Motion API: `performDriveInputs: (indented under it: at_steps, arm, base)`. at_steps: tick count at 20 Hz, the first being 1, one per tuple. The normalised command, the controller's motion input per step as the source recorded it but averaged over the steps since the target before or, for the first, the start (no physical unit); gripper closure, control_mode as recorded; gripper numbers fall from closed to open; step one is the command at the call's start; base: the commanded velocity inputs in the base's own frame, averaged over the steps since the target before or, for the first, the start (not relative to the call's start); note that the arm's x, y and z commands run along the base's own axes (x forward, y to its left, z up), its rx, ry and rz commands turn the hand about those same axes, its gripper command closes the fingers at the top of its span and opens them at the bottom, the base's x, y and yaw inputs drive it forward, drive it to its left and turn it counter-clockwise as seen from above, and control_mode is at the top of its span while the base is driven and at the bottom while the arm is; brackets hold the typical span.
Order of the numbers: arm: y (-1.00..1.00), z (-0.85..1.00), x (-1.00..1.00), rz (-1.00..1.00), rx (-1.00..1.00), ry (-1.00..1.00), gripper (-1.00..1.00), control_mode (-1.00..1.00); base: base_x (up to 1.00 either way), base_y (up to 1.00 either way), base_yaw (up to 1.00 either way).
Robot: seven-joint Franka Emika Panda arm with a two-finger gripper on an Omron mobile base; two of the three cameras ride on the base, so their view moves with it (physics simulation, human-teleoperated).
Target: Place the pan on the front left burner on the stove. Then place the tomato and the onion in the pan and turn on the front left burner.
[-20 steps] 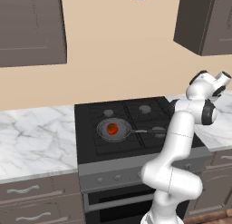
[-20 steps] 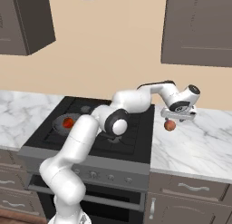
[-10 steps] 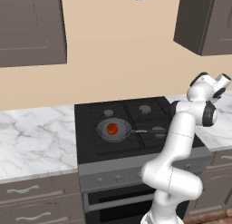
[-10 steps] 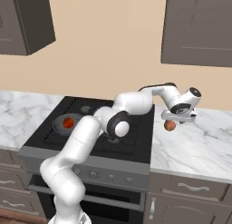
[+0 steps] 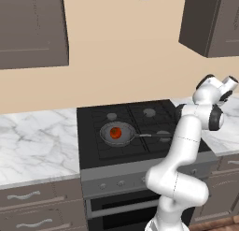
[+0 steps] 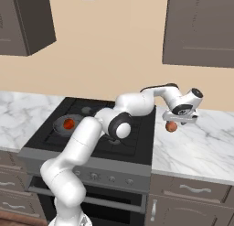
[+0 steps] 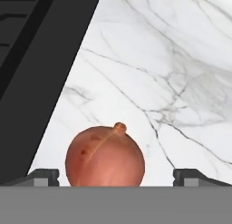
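Note:
The dark pan (image 5: 116, 133) sits on the front left burner of the black stove (image 5: 93, 153), handle pointing right. The glossy red tomato (image 5: 115, 132) lies inside it, and in the right base view the tomato (image 6: 68, 124) sits in the pan (image 6: 61, 126) too. The pale orange-pink onion (image 6: 171, 126) rests on the marble counter just right of the stove. My gripper (image 6: 179, 121) hangs right over it, open. In the hand view the onion (image 7: 105, 157) lies between the wide-spread fingertips (image 7: 43, 177), nearer the left one, with no contact showing.
Marble counter (image 6: 201, 147) stretches right of the stove, and another stretch (image 5: 32, 146) lies on its left. The stove's black edge (image 7: 41, 64) runs close beside the onion. Knobs (image 5: 121, 183) line the steel front panel. Wall cabinets (image 6: 201, 28) hang above.
Hardly anything: the hand has shifted by a hair over the onion, and the jaws stay wide apart.

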Motion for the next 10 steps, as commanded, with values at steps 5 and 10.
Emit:
performDriveInputs:
  at_steps: [5, 10]
  arm:
    - [0.12, 0.00, 0.00, 0.00, 0.01, 0.00, -1.00, -1.00]
    - [0.12, 0.00, 0.00, 0.00, 0.00, 0.00, -1.00, -1.00]
  base:
    - [0.00, 0.00, 0.00]
    - [0.00, 0.00, 0.00]
